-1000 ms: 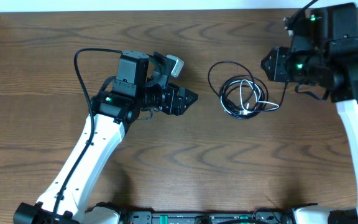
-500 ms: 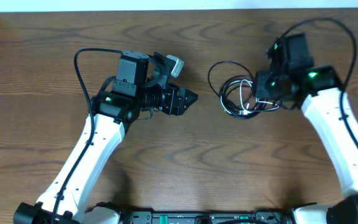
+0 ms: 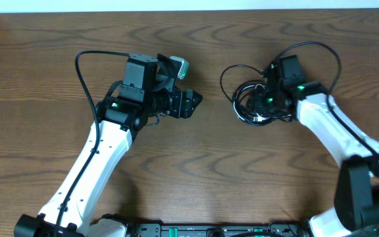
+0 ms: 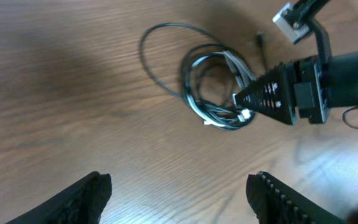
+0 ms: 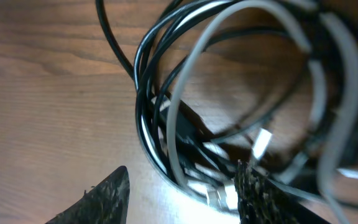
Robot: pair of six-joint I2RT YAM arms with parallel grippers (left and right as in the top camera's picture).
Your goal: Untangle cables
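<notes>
The cables (image 3: 242, 92) lie as a tangled bundle of thin black cords and one white cord on the wooden table, right of centre. They also show in the left wrist view (image 4: 213, 87) and fill the right wrist view (image 5: 229, 106). My right gripper (image 3: 260, 103) is open and down at the bundle's right side, its fingers (image 5: 179, 193) straddling the coil's lower edge. My left gripper (image 3: 195, 102) is open and empty, hovering left of the bundle with bare wood between its fingers (image 4: 179, 199).
A thick black arm cable (image 3: 87, 72) loops beside the left arm, and another (image 3: 314, 49) arcs over the right arm. The table's far edge meets a white wall (image 3: 189, 5).
My right arm has swung in from the far right and come down onto the cable bundle. My left gripper has barely moved.
</notes>
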